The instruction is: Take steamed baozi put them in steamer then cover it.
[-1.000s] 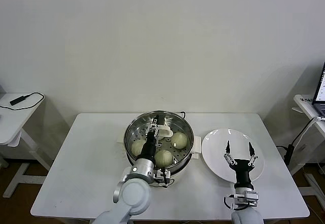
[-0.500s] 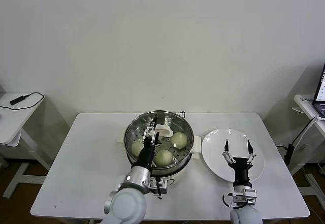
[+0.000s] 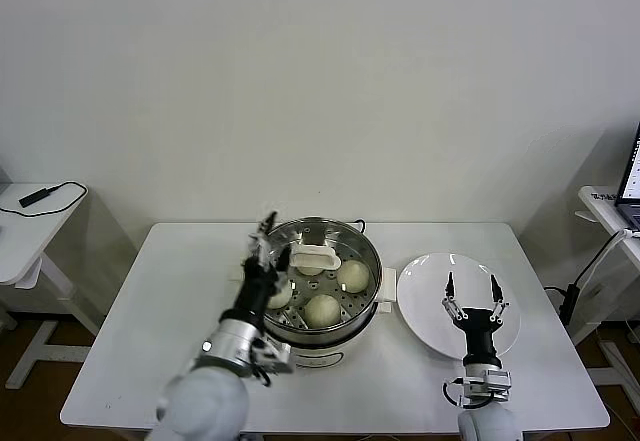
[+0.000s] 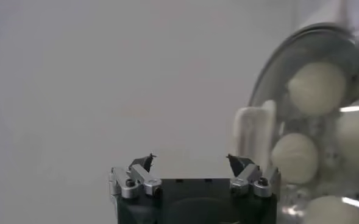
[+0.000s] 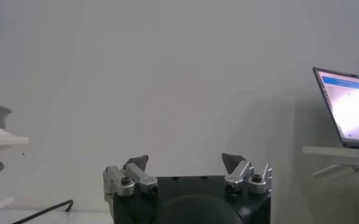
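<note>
The steamer [image 3: 373, 261] stands mid-table with several cream-white baozi inside, such as one at the right [image 3: 352, 275] and one at the front [image 3: 322, 310]. The clear glass lid lies on it, its white handle [image 3: 315, 257] on top. My left gripper [image 3: 266, 248] is open and empty, at the steamer's left rim, apart from the handle. In the left wrist view my left gripper [image 4: 191, 159] is open, with the lid handle [image 4: 252, 140] and baozi [image 4: 316, 87] under glass beside it. My right gripper [image 3: 470, 296] is open and empty above the white plate [image 3: 425, 311], and shows open in its wrist view [image 5: 184, 159].
A small side table [image 3: 20, 231] with a black device and cable stands at the far left. A laptop [image 5: 350, 103] on another table and a hanging cable [image 3: 590, 271] are at the far right. The wall lies behind the table.
My left gripper has let go of the lid's white handle and moved left, to the steamer's left rim. The lid stays on the steamer. The right gripper has barely moved.
</note>
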Controlling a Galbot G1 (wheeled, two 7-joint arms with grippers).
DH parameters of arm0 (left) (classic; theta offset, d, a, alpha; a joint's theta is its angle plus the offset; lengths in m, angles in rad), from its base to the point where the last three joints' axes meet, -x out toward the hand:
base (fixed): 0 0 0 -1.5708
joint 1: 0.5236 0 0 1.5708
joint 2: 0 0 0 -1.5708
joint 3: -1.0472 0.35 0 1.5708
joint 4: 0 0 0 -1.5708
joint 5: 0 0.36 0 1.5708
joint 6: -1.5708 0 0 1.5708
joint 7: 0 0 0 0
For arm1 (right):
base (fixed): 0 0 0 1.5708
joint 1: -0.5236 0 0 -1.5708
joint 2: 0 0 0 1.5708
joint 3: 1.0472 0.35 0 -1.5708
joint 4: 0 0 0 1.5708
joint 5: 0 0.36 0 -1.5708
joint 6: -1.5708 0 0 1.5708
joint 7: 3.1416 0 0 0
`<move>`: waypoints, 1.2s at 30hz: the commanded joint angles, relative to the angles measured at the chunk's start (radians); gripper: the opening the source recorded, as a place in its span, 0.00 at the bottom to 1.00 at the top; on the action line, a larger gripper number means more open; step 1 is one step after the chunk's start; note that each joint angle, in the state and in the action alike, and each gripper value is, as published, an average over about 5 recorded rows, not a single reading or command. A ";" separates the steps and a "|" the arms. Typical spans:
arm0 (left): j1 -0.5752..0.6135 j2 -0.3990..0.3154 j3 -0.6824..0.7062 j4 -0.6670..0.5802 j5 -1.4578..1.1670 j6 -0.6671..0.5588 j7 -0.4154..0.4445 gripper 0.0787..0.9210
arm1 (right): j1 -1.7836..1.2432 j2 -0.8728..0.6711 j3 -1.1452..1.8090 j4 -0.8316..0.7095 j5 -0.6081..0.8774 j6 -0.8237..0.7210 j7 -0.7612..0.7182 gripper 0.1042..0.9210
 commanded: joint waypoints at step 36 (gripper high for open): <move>0.150 -0.054 -0.445 0.564 -1.273 -0.749 -0.134 0.88 | -0.059 -0.108 -0.048 0.087 0.303 -0.151 -0.067 0.88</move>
